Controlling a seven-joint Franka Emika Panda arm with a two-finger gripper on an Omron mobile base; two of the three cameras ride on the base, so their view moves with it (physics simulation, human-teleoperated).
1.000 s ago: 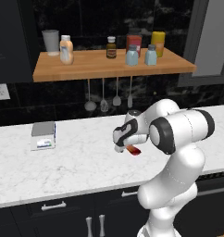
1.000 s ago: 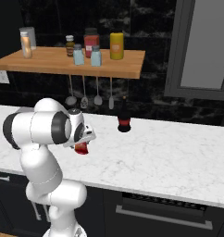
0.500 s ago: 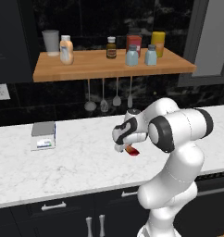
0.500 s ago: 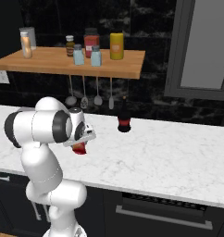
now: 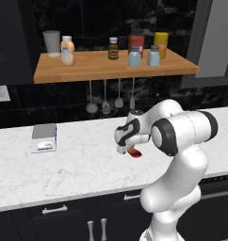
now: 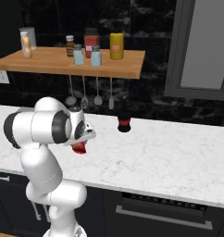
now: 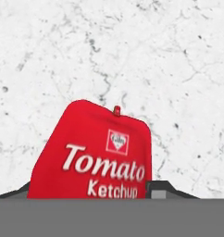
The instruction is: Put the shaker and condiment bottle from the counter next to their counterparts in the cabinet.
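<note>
The condiment bottle (image 7: 95,152) is a red squeeze bottle labelled "Tomato Ketchup". It sits low over the white marble counter (image 5: 78,164), just under my hand. My gripper (image 7: 90,190) points down at it, and its two dark fingertips (image 7: 161,187) press against the bottle's sides. From the base views the gripper (image 5: 130,149) (image 6: 79,144) covers most of the bottle (image 5: 134,153) (image 6: 78,148). Two pale blue shakers (image 5: 134,57) (image 5: 153,56) stand side by side on the wooden cabinet shelf (image 5: 101,68).
The shelf also carries a glass cup (image 5: 52,42), an orange bottle (image 5: 67,50), a small brown bottle (image 5: 113,48), a red-labelled jar (image 5: 136,41) and a yellow bottle (image 5: 160,44). Utensils (image 5: 106,101) hang below it. A small grey scale (image 5: 44,138) and a dark bottle (image 6: 124,121) stand on the counter.
The fingers have closed in onto the sides of the red bottle. The arm and the bottle have hardly shifted.
</note>
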